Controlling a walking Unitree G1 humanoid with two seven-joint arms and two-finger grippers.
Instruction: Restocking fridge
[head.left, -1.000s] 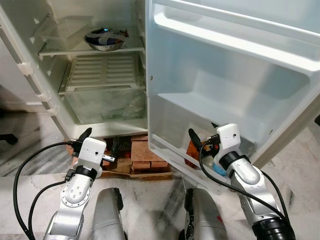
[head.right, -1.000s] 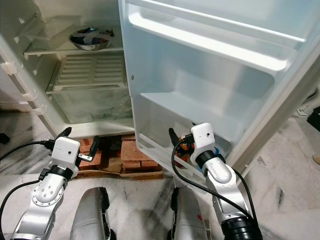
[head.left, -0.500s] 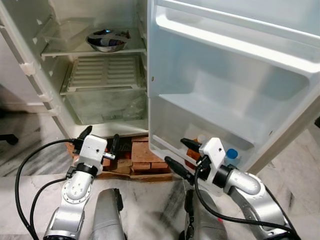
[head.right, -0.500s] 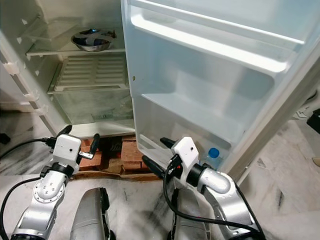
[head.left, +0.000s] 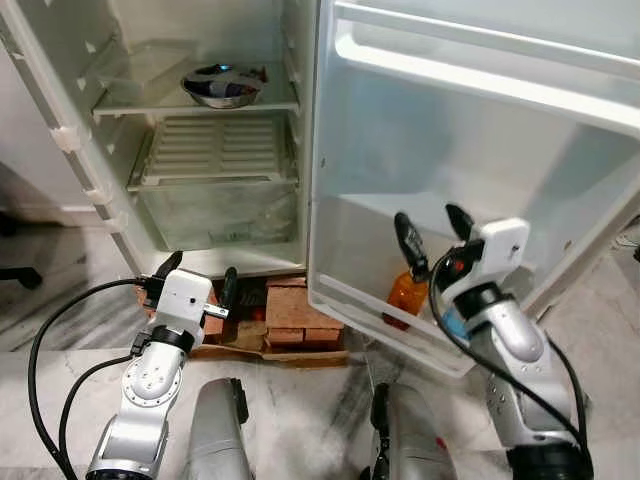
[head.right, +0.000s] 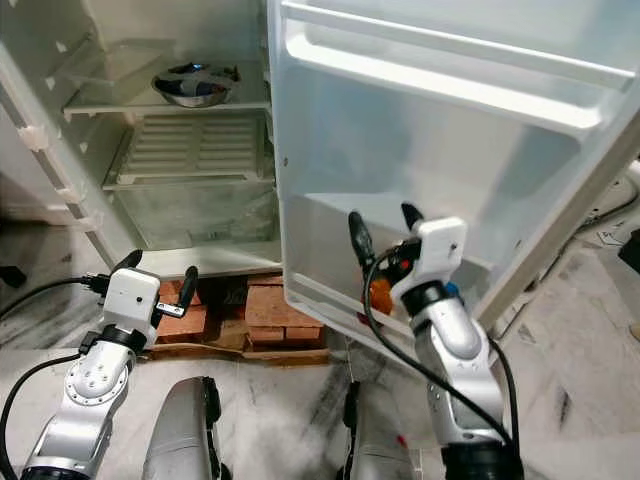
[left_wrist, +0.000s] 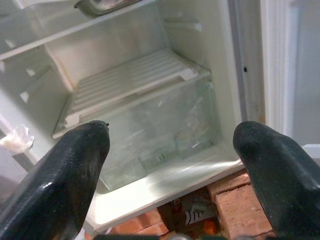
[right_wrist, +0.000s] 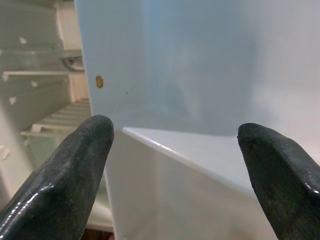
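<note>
The fridge stands open, its door (head.left: 470, 150) swung towards me. An orange bottle (head.left: 405, 297) stands in the lowest door shelf (head.left: 350, 300). My right gripper (head.left: 430, 222) is open and empty, raised in front of that shelf just above the bottle, fingers pointing forward. In the right wrist view its fingers (right_wrist: 65, 175) frame the door's inner wall and a shelf edge (right_wrist: 190, 155). My left gripper (head.left: 198, 276) is open and empty, held low before the fridge's base. The left wrist view looks between its fingers (left_wrist: 70, 170) at the crisper drawer (left_wrist: 155, 125).
A steel bowl (head.left: 222, 85) sits on an inner shelf above the ribbed crisper cover (head.left: 215, 145). Red bricks (head.left: 295, 308) prop up the fridge base on the marble floor (head.left: 300, 385). The door's upper rack (head.left: 480, 80) is bare.
My right gripper has risen a little in front of the lowest door shelf. The camera shifted slightly. The left gripper stays put.
</note>
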